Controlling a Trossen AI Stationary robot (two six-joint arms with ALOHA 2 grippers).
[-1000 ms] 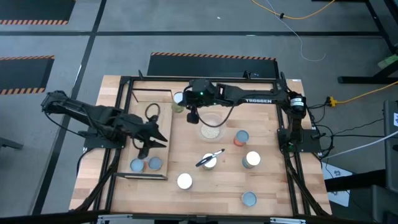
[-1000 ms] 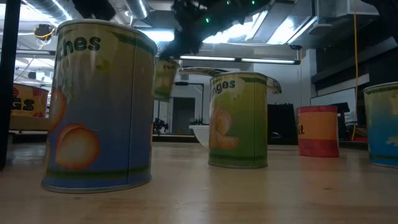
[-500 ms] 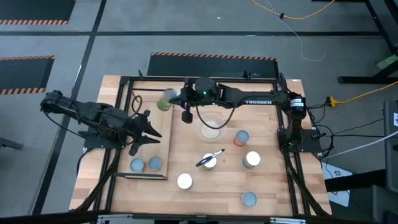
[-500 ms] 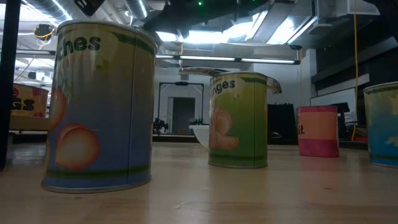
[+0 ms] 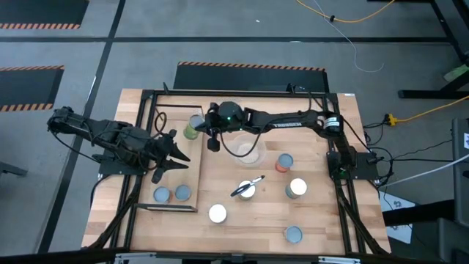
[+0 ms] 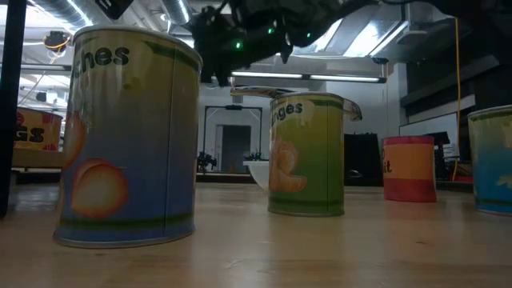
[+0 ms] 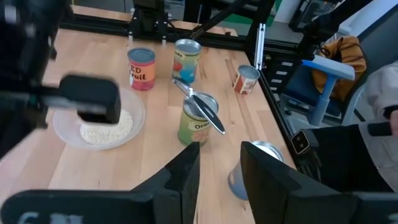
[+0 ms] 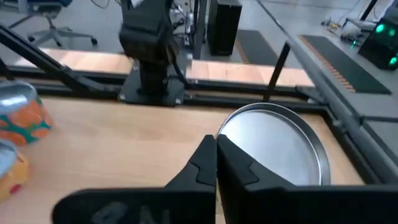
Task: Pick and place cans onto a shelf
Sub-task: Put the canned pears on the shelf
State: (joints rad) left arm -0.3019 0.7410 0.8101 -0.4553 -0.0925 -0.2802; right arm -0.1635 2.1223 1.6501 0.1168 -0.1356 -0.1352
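Reads "hes", cut off by the edge, on the near peach can (image 6: 128, 136) in the low view. Shows "ges" above an orange picture on the green can (image 6: 306, 154) behind. Carries a dark letter "t" on the red can (image 6: 409, 168). Bears "GS" on a can (image 6: 36, 129) far off at the picture's left. Reads "Ora", partly hidden, on the green can (image 7: 196, 119) in the left wrist view.

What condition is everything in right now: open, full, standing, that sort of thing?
Left gripper: open, empty.
Right gripper: at a silver-topped green can, grip unclear.
Clear bowl: holding pale grains.
Orange-labelled green can: upright, silver-and-black utensil lying across its top.
Two blue-grey-topped cans on light-wood shelf: upright.
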